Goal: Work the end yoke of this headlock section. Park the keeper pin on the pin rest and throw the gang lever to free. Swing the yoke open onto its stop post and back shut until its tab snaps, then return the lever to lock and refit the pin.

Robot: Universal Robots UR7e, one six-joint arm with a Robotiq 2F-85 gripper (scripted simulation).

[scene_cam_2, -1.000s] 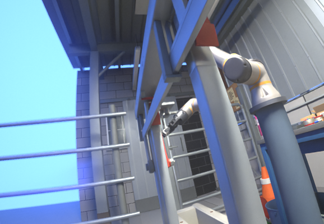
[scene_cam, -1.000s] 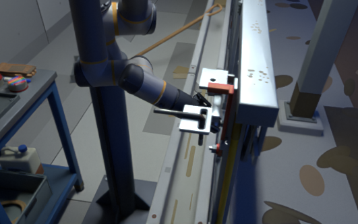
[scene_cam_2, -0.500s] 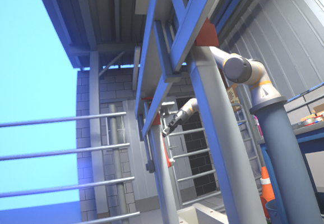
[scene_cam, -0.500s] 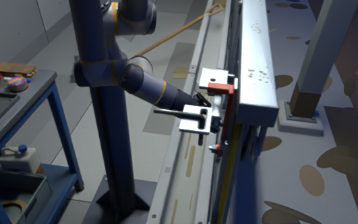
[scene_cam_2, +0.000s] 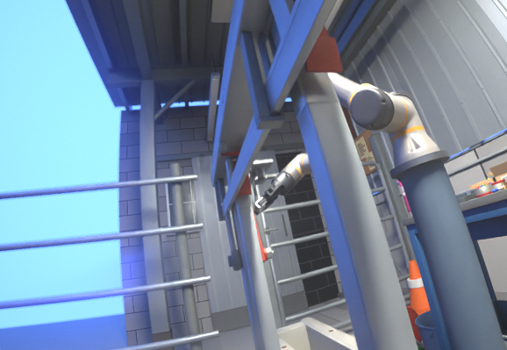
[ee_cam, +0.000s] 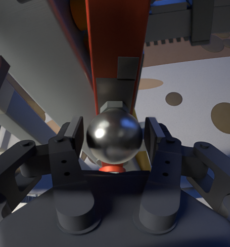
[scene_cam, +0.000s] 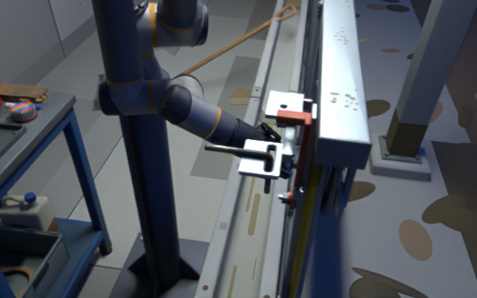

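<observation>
The dark keeper pin (scene_cam: pixel 260 155) lies in the slot of the grey pin rest plate (scene_cam: pixel 260 159), its handle pointing left. The red gang lever (ee_cam: pixel 114 49) runs along the headlock rail and ends in a shiny steel ball knob (ee_cam: pixel 114 136). My gripper (ee_cam: pixel 113 135) is open, with the ball knob between its fingers and nothing held. From the side, my gripper (scene_cam: pixel 283 150) sits behind the pin rest, at the red lever (scene_cam: pixel 303 134). The second side camera shows my gripper (scene_cam_2: pixel 262 201) by the rail post.
A grey bin (scene_cam: pixel 13 256) sits on the lower shelf of the blue cart (scene_cam: pixel 22 148) at left. The robot's pedestal (scene_cam: pixel 148 179) stands between cart and rail. An orange cone (scene_cam_2: pixel 416 283) stands by the pedestal. A square post (scene_cam: pixel 417 89) rises beyond the rail.
</observation>
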